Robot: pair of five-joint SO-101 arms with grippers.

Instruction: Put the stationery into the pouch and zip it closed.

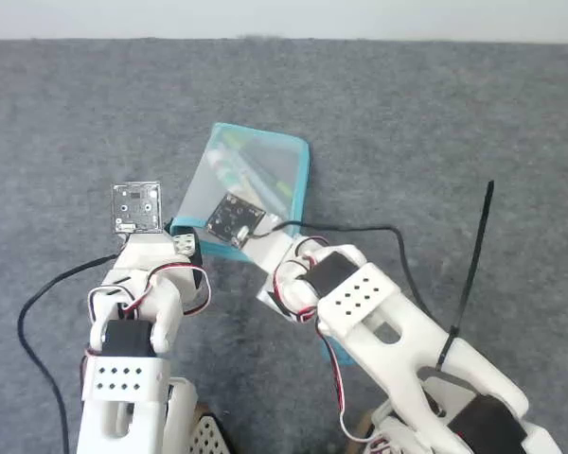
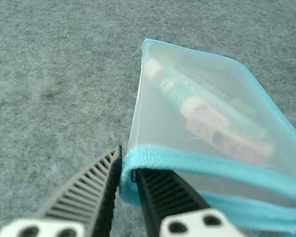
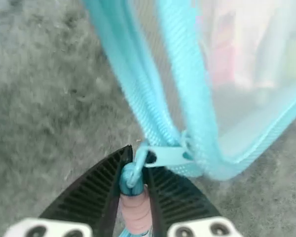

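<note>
A see-through mesh pouch with turquoise trim lies on the grey carpet, with pens and other stationery inside it. My left gripper is shut on the pouch's near corner of turquoise edging. My right gripper is shut on the zipper pull and its cord, at one end of the zip. In the high view both wrists meet at the pouch's near edge, the right one beside the left.
Grey carpet covers the whole table. A black cable tie stands up beside the right arm, and black cables trail off both arms. A pale wall runs along the far edge.
</note>
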